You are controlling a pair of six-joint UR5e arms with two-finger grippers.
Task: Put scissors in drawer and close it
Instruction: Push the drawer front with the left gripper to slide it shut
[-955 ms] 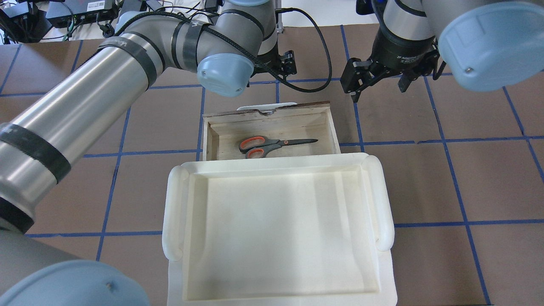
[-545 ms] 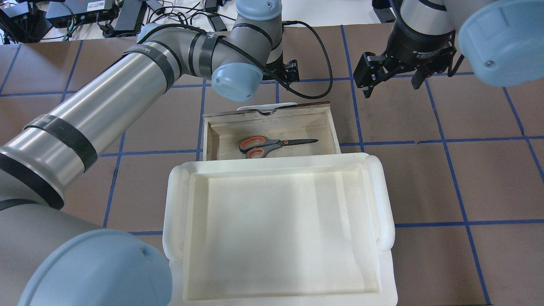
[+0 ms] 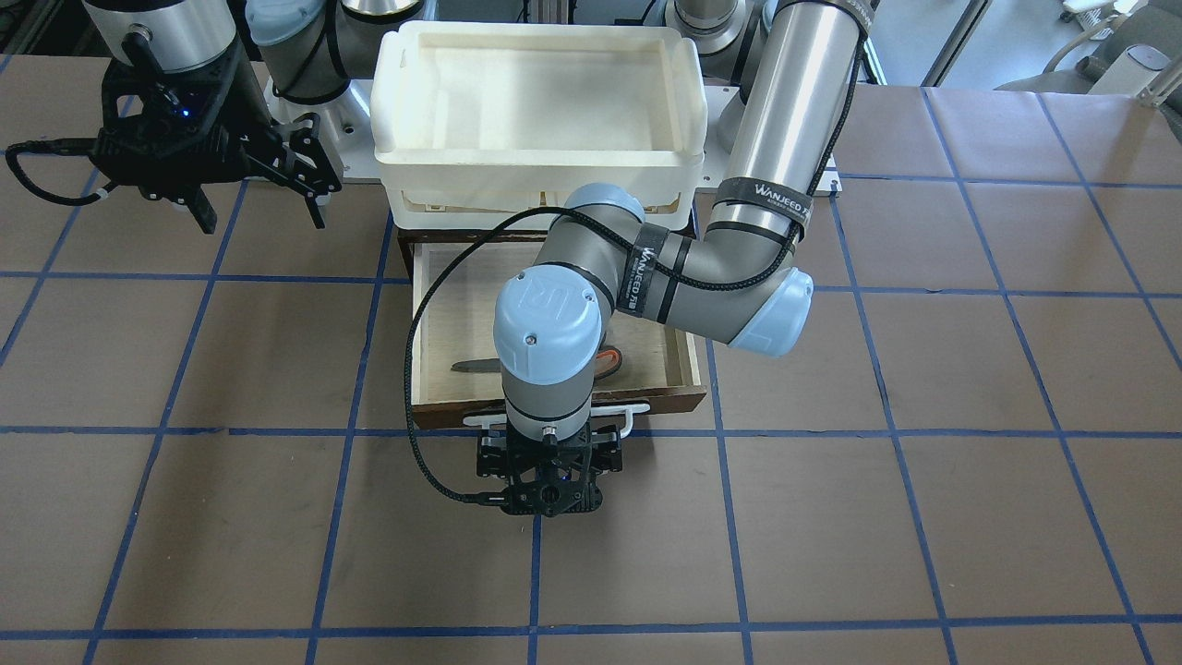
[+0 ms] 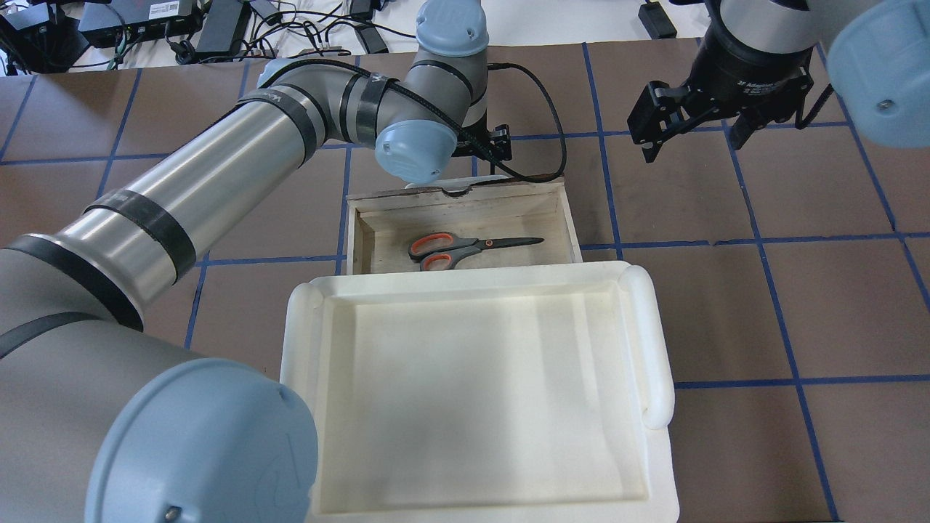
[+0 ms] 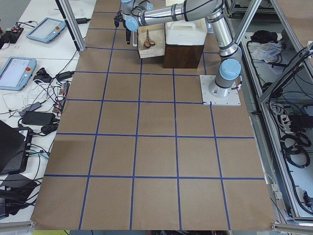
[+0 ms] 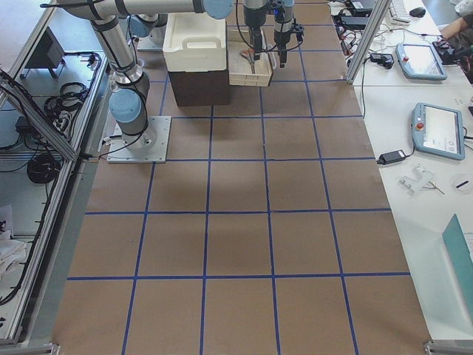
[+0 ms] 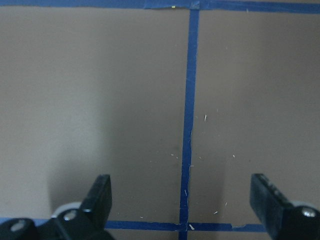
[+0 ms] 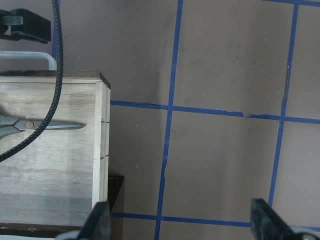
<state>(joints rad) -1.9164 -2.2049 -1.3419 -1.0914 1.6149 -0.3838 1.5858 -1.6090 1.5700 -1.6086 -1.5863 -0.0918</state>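
The scissors [image 4: 465, 248], grey handles lined orange-red, lie flat on the pale floor of the open wooden drawer [image 4: 571, 218]; they also show in the front-facing view [image 3: 471, 367]. My left gripper [image 3: 549, 485] points down at the table just beyond the drawer's white bar handle [image 3: 628, 420]. It is open and empty, and in the left wrist view [image 7: 185, 200] only brown paper lies between its fingers. My right gripper [image 4: 694, 142] is open and empty, raised off to the right of the drawer. The right wrist view [image 8: 182, 222] shows the drawer corner [image 8: 102, 130] and the scissors' blade [image 8: 60, 125].
A white plastic tray [image 4: 654, 341] sits on the dark cabinet above the drawer's inner end. The left arm's black cable [image 4: 556, 145] loops over the drawer's front right corner. The table is brown paper with blue tape lines [image 4: 755, 240].
My left arm has moved down, its wrist now over the drawer front. My right gripper has moved right and away from the drawer. Drawer and scissors have not moved.
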